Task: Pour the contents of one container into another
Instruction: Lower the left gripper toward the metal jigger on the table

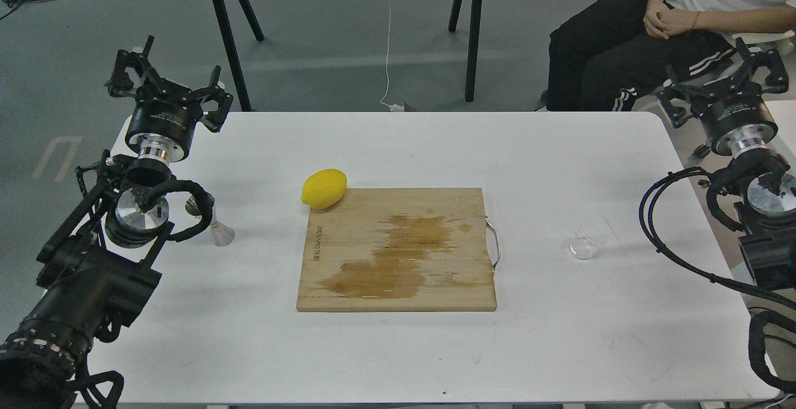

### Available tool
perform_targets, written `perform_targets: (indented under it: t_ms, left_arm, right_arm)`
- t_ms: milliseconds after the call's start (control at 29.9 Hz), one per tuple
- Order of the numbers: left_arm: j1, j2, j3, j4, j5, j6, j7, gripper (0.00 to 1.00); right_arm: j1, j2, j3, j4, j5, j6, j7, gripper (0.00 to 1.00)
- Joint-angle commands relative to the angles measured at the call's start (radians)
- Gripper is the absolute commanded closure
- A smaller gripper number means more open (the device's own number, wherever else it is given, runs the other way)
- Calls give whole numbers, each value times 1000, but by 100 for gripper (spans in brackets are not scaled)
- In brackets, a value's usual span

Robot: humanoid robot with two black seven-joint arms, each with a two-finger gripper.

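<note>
jigger [219,230]: upper cone partly hidden behind the left arm's cable
seated person [659,30]: head and upper body cut off by the top edge

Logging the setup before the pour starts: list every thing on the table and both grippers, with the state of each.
glass cup: upright on the table, right of the board, ungripped.
jigger: upright, left of the board, partly hidden by the left arm.
lemon: whole, at the board's far left corner.
cutting board: flat, with a dark wet-looking stain.
left gripper: open, holding nothing.
right gripper: open, holding nothing.
</note>
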Motion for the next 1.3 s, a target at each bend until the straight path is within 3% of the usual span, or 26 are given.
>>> perform_targets:
  t_ms: [0,201,368,602,769,970,1171,1271]
  left_arm:
    - [-1,0,-5,-6,2,2,-2,0]
    - [-1,34,3,-26,-3,6,10,0]
    - [61,195,60,-172,14,-101,40,0]
    - [110,429,92,-382,254,-46,21,0]
    - [159,529,92,-430,464,-20,-28,1]
    - [255,575,93,-529,736,90,-33,3]
    - [433,618,118,-775,1165,271,-20,3]
    - [493,612,126,-787,1430,322,-23,7]
  right_arm:
    - [0,-2,-4,10,-2,0,0,0]
    - [0,-8,-64,10,0,0,0,0]
    - [-14,-11,-52,10,3,0,0,0]
    - [-50,-11,-50,10,6,0,1,0]
    - [-63,-13,-49,9,6,0,1,0]
    - [-87,-13,-49,6,6,0,1,0]
    - [-107,-16,-43,1,6,0,1,0]
    - [-113,-19,-43,-1,6,0,1,0]
